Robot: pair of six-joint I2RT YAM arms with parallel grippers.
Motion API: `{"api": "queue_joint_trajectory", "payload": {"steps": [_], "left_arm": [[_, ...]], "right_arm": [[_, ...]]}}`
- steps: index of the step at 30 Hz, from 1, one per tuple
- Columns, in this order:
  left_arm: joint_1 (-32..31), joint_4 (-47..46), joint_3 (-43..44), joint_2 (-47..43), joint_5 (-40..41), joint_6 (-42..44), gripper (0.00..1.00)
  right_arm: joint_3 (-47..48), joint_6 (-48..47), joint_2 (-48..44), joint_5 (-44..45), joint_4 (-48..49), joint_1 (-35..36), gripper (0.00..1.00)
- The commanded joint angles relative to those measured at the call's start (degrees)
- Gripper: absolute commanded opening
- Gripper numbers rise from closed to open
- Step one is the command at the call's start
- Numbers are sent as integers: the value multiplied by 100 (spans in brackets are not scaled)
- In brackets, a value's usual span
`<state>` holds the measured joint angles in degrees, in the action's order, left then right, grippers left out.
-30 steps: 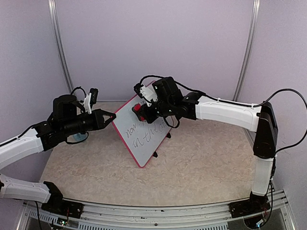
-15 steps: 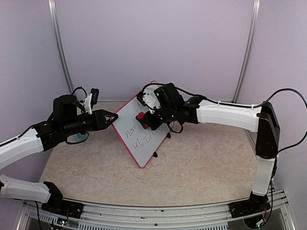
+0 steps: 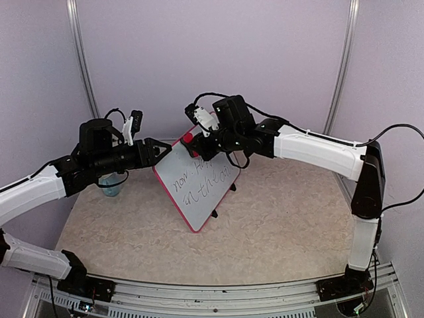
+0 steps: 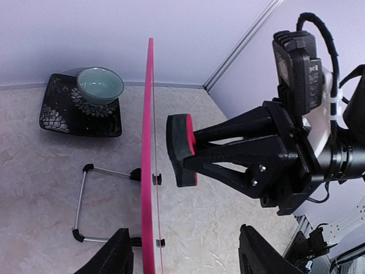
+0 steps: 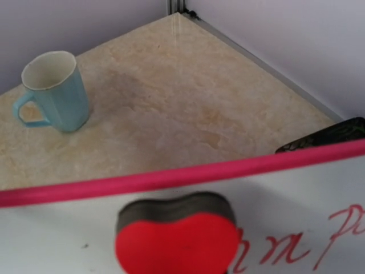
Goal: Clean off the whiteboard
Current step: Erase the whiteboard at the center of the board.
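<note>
The large white rectangular whiteboard with a pink-red frame [image 3: 199,189] stands tilted near the middle of the beige marbled counter [image 3: 285,225], propped on small black feet and a thin wire stand [image 4: 80,201] behind it. Handwriting covers the middle and lower part of its face; the strip under the top rim is blank.

The right pincer [image 3: 197,144] is clenched on a heart-shaped red eraser with a dark felt layer [image 3: 188,138]. It holds the eraser at the board's upper corner, felt side turned toward the writing face. From the right wrist, the eraser sits just below the pink top rim, with the first letters beside it on the right. From the left wrist, where the board shows edge-on, a thin gap separates the felt from the white surface.

The left pincer [image 3: 159,151] is released, its jaws wide apart and straddling the board's left edge. In its own wrist view the pink frame runs up between the two fingers, closer to the left one, and neither finger clearly touches it.

Behind the board, a pale green bowl [image 4: 100,84] rests on a square black plate with a flower pattern [image 4: 60,111]. A light blue ribbed mug [image 5: 54,91] stands upright on the counter beyond the board's top rim, well apart from it.
</note>
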<state>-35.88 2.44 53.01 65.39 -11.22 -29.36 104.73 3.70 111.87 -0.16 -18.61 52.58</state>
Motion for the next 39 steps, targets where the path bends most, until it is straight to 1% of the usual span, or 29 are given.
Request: {"api": "queue_joint_trajectory", "payload": {"steps": [1,3,5,8,10,14,17,22,26,32,37,39], "left_arm": [[19,66,236,258,354,200,62],[18,94,301,395,363,235,63],[19,92,337,522,314,254,61],[10,28,362,658,241,256,54],[6,4,363,715,220,255,49],[11,-21,369,780,196,247,32],[7,-75,326,790,178,229,23],[-2,-135,327,857,82,200,8],[-7,-138,358,845,14,203,0],[0,-54,373,799,-152,185,0],[2,-24,359,719,-434,128,0],[2,-4,350,697,-520,118,0]], "right_arm": [[-193,-54,75,90,20,-10,0],[-390,-50,33,112,95,-19,0],[-495,-33,-4,113,129,-43,0],[-711,-32,-63,86,193,-60,0],[-866,-21,-107,54,246,-65,0],[-1217,38,-207,-19,328,-70,0],[-1503,75,-316,-45,451,-66,0],[-1329,26,-361,-8,427,-77,0],[-950,3,-274,-61,360,-107,0],[-402,-1,-90,-179,218,-161,0],[-218,6,11,-282,164,-173,0],[-301,28,25,-359,148,-172,0]]}}
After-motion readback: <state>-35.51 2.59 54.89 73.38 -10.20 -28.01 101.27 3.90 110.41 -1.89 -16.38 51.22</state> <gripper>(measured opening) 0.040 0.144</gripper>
